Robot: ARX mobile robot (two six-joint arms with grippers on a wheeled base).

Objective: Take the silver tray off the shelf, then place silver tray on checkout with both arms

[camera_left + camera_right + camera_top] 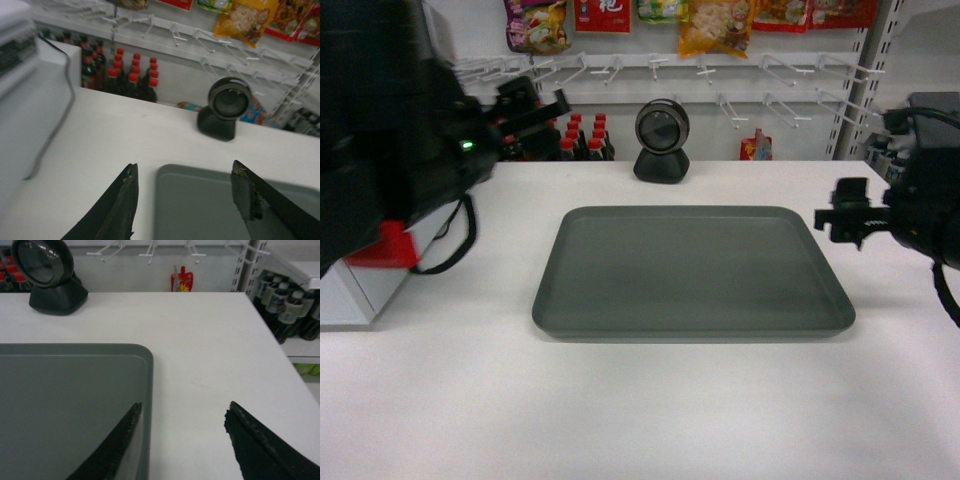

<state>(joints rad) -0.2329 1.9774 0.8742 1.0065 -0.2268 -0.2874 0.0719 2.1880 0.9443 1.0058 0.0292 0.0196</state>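
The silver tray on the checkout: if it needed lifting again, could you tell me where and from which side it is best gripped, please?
Probably the two short ends, one arm each. The silver tray lies flat on the checkout with a low raised rim, so each open gripper should come in sideways and pinch the rim: left gripper at the left edge, right gripper at the right edge.

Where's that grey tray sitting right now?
The silver tray lies flat mid-counter on the white checkout, just in front of the round black scanner.
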